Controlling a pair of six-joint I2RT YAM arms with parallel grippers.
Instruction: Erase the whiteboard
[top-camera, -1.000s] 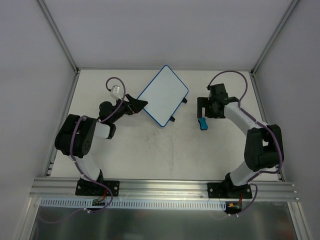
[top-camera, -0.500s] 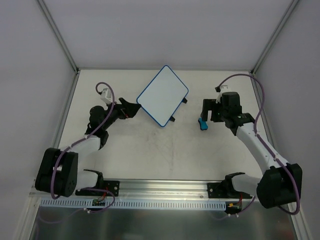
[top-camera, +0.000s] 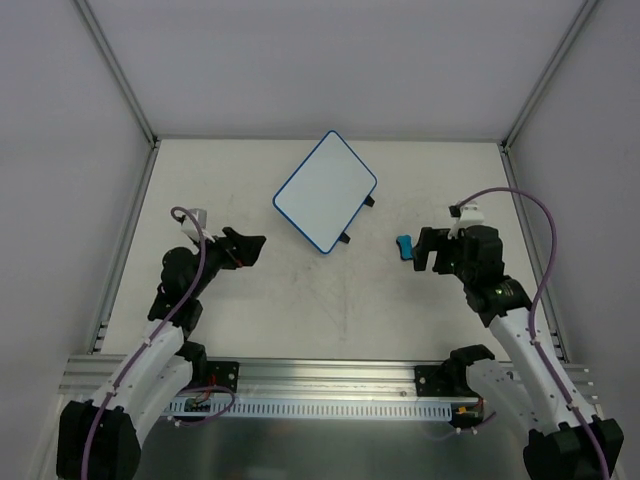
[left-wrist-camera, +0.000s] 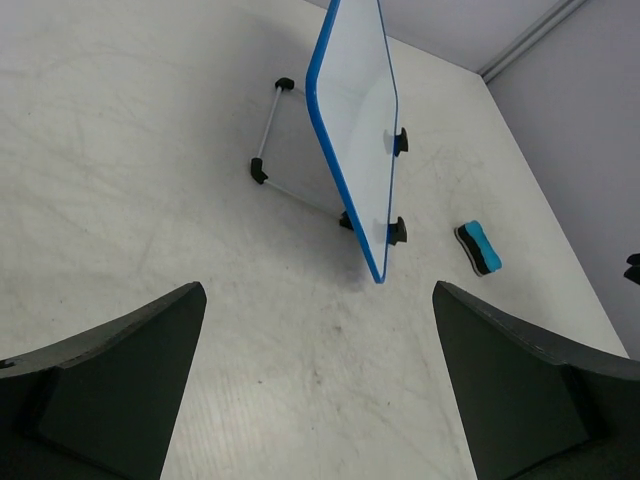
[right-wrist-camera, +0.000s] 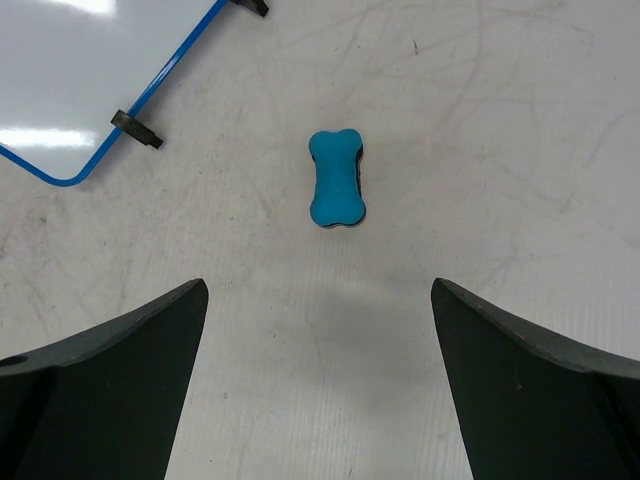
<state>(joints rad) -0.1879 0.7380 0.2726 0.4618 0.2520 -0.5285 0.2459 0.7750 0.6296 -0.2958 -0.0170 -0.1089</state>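
**Both hands empty and spread; the propped board stands mid-bench with the eraser loose beside it.**

The pale scuffed bench has bare room between the arms and the board, while the grey side walls close it in on the left, right and back. The blue-rimmed white rectangular whiteboard stands toward the back centre, tilted, and its face looks free of marks. The left hand and the right hand both have their jaws apart and hold nothing. The small blue bone-shaped eraser lies flat just ahead of the right hand, apart from the board's black tabs. An off-centre pinch could skid it toward the board's near corner. The board leans on a thin wire stand with black feet, so a firm wipe might tip it or slide it back unless the left hand braces it.
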